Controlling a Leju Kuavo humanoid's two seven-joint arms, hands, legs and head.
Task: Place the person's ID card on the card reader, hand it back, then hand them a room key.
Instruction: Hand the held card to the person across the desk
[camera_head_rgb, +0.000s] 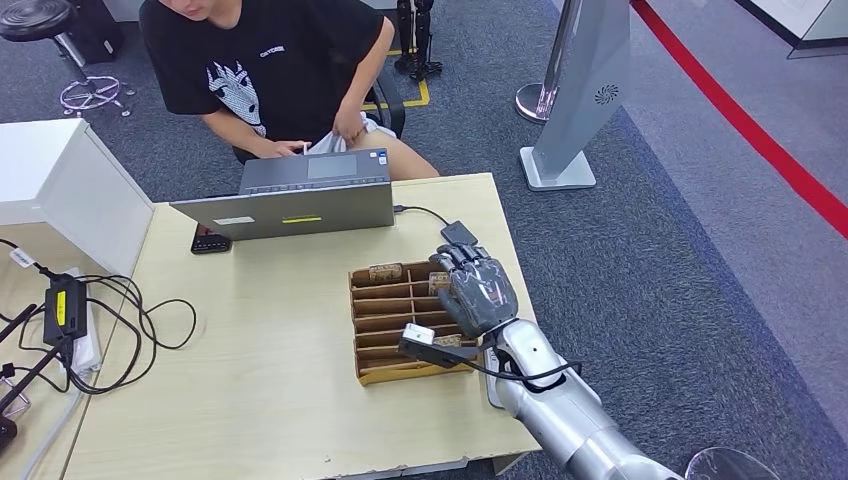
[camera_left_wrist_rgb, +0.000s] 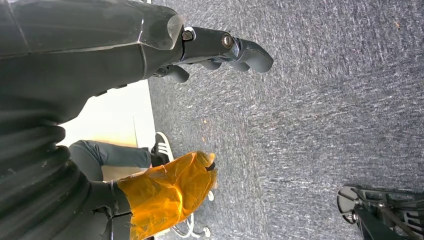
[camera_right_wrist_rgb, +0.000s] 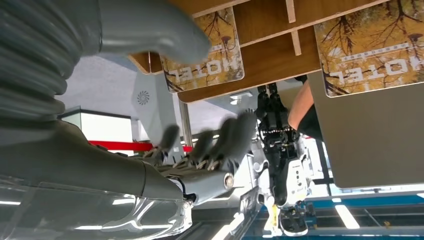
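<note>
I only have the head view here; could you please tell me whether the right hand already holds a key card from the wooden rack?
Observer: No. The right wrist view shows the right hand with fingers apart and nothing in it.
Operator: What do the cards look like up close?
Observer: The key cards carry a tree picture and the word HOTEL.
Operator: And the left hand?
Observer: The left hand hangs over grey carpet, holding nothing.
</note>
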